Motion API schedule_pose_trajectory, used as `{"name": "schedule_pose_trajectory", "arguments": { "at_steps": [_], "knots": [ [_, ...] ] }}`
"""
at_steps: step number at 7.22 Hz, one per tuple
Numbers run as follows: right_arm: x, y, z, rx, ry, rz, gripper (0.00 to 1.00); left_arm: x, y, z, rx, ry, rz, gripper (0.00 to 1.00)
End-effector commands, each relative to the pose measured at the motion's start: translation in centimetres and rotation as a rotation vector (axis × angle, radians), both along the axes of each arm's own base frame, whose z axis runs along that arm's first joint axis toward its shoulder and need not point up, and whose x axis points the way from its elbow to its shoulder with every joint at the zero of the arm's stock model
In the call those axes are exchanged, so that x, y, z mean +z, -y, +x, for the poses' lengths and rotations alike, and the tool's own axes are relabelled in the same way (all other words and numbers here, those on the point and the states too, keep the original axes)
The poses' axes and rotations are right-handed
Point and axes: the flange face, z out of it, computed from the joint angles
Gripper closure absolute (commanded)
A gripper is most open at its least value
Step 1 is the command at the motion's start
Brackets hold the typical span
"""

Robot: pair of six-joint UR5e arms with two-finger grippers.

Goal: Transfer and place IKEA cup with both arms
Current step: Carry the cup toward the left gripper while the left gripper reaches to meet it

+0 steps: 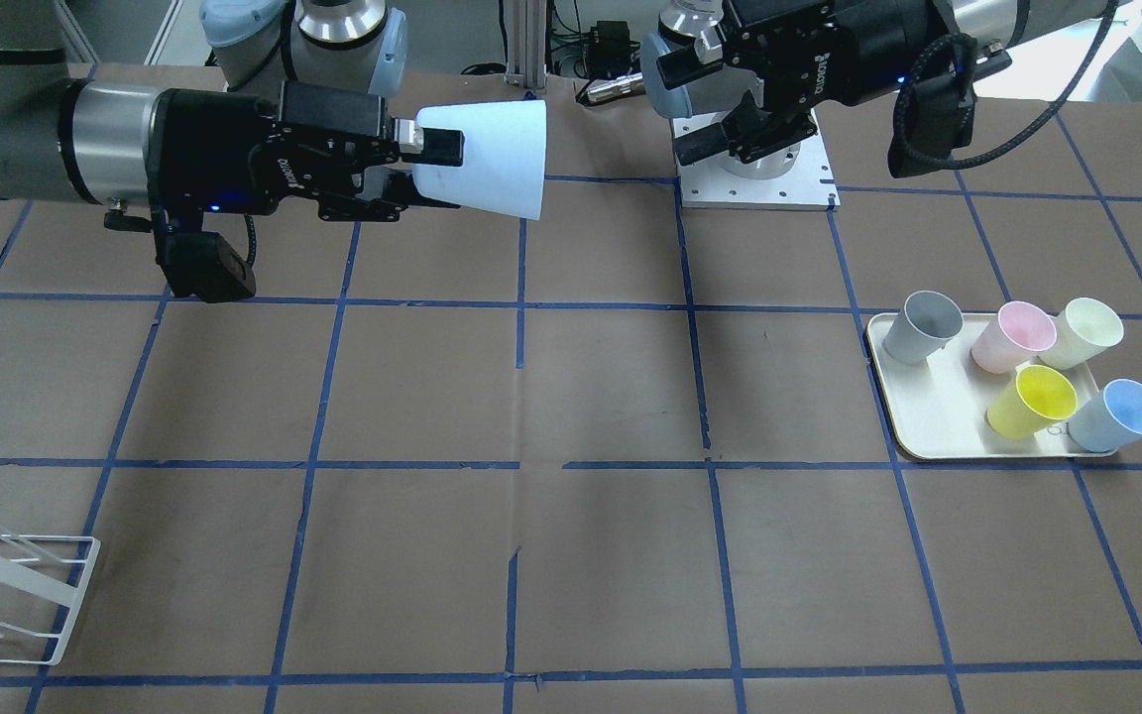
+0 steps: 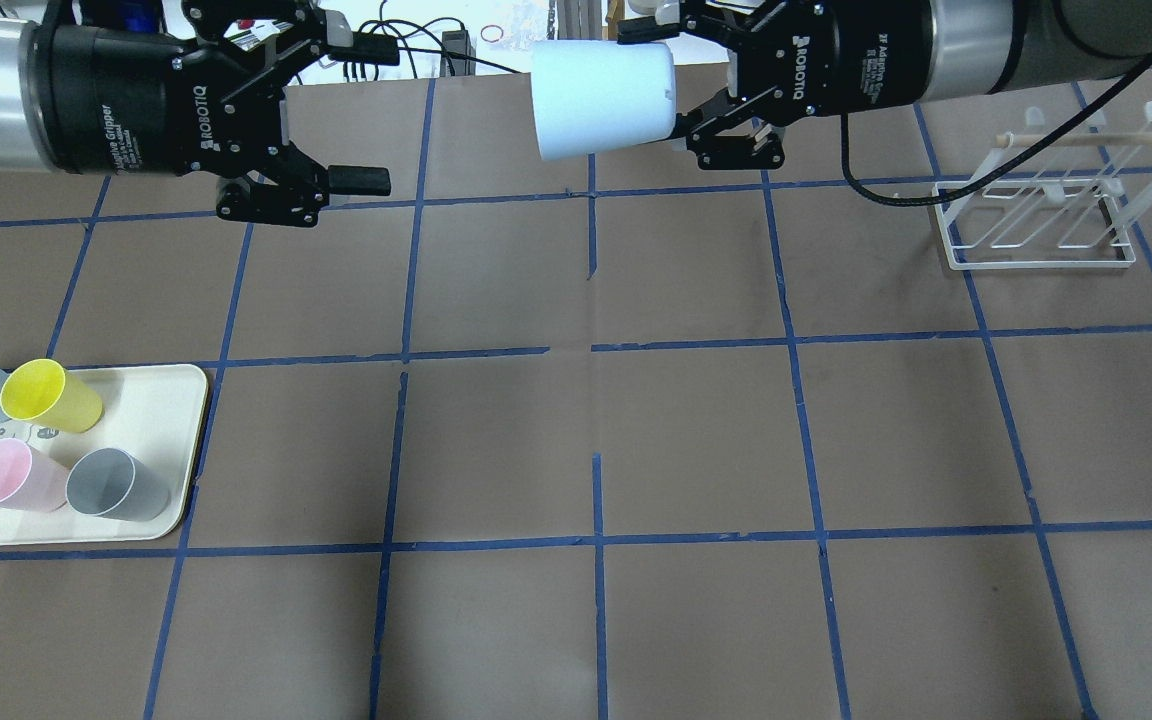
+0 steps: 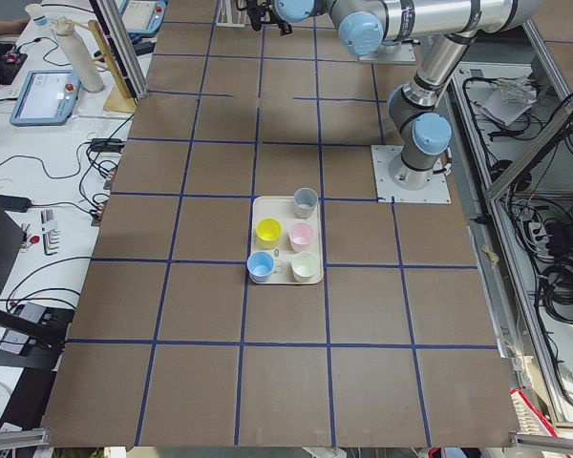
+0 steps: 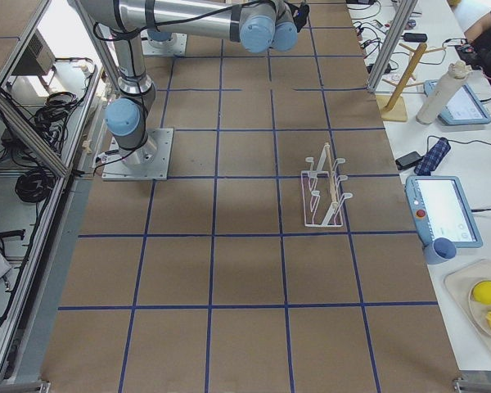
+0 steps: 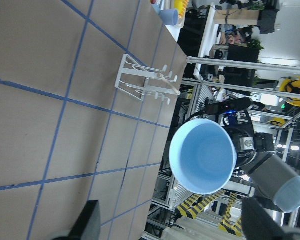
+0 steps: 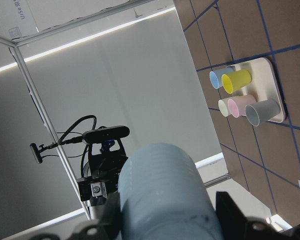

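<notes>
Right claw (image 2: 671, 75) gripped cup (image 2: 601, 100) over bench (image 2: 696, 430) at 12 o'clock | left claw (image 2: 368, 112) open, apart, 11 o'clock | hand-over not yet done | placing not yet done, perhaps rack (image 2: 1041, 215), 2 o'clock

Overhead view: tray (image 2: 158, 408) sits on worktop (image 2: 576, 430) on robot's L side. 5 cups (image 2: 116, 485) stand in it: 2 in far row, 3 in near row. Rack (image 2: 1036, 225) stands on worktop on robot's R side, farther from robot than tray, well apart from it. Above worktop's far-centre, IKEA cup (image 2: 601, 100) lies sideways in R end effector (image 2: 671, 85), base toward it. Cup's mouth points at L end effector (image 2: 364, 113), which is to cup's L, about level w/ it and apart from it.
</notes>
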Motion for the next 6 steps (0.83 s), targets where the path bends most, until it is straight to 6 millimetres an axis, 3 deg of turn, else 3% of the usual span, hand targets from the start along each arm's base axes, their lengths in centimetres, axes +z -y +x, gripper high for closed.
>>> {"name": "schedule_pose_trajectory", "arguments": {
  "at_steps": [1, 4, 6],
  "knots": [
    [0.1, -0.3, 2.0, 0.007, 0.02, -0.002, 0.65, 1.0, -0.2, -0.6, 0.013, -0.103, -0.03, 0.02],
    [0.2, -1.2, 5.8, 0.028, 0.054, -0.006, 0.65, 1.2, 0.4, -1.1, 0.011, -0.171, -0.06, 0.03],
    [0.3, -1.4, 6.2, 0.036, 0.054, -0.006, 0.65, 0.7, 0.2, -1.8, -0.004, -0.172, -0.055, 0.03]
  ]
}}
